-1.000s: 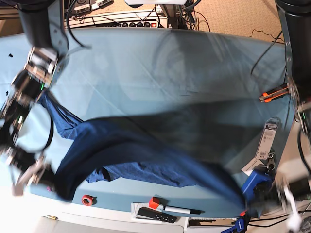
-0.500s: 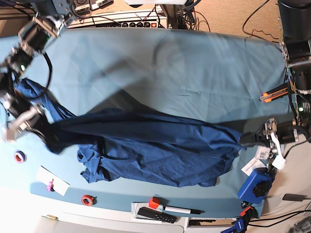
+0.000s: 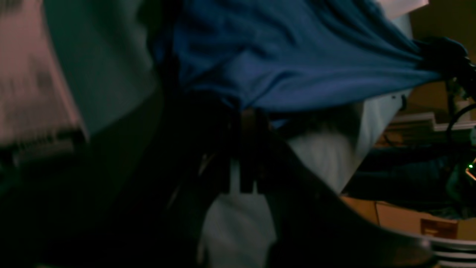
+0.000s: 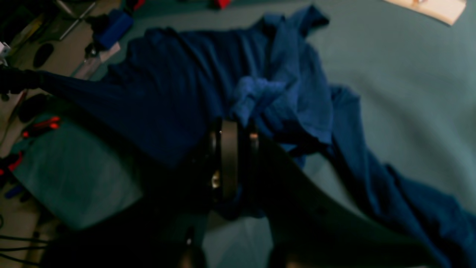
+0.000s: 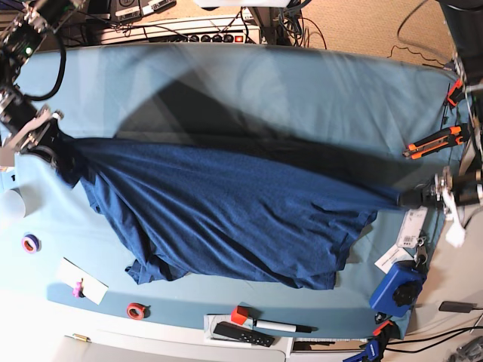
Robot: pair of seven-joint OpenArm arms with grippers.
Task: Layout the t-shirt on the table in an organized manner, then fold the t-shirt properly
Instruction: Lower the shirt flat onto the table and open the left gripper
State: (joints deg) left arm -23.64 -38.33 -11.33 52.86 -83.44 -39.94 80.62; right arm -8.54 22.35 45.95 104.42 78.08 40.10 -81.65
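The t-shirt (image 5: pixel 226 219) hangs stretched across the middle of the worktop (image 5: pixel 302 90), pulled taut between the two arms so that its upper edge runs nearly straight from the left side of the base view to the right. The right gripper (image 5: pixel 47 143), at the left edge of that view, has its jaws closed on a bunched corner of the cloth, and the left gripper (image 5: pixel 423 197), at the right edge near the worktop's border, has its jaws closed on the opposite corner, where the fabric narrows to a drawn-out point. Holding the garment by two far-apart corners seems meant to shake out its wrinkles and spread it wide before it is laid flat. The lower part of the shirt sags and rests on the teal cloth, with a rumpled fold near the left front, so the layout looks unfinished and no fold has begun. The shadow on the far half of the worktop suggests the upper edge is lifted clear of the surface. In the right wrist view the t-shirt (image 4: pixel 208 85) spreads away from the closed jaws in loose folds, one sleeve flipped over. In the left wrist view the t-shirt (image 3: pixel 290 63) pulls tight toward the other arm. Small clutter lies along the near edge: a roll of red tape (image 5: pixel 136 310), a marker (image 5: pixel 275 326) and a black remote (image 5: pixel 241 333), all clear of the shirt.
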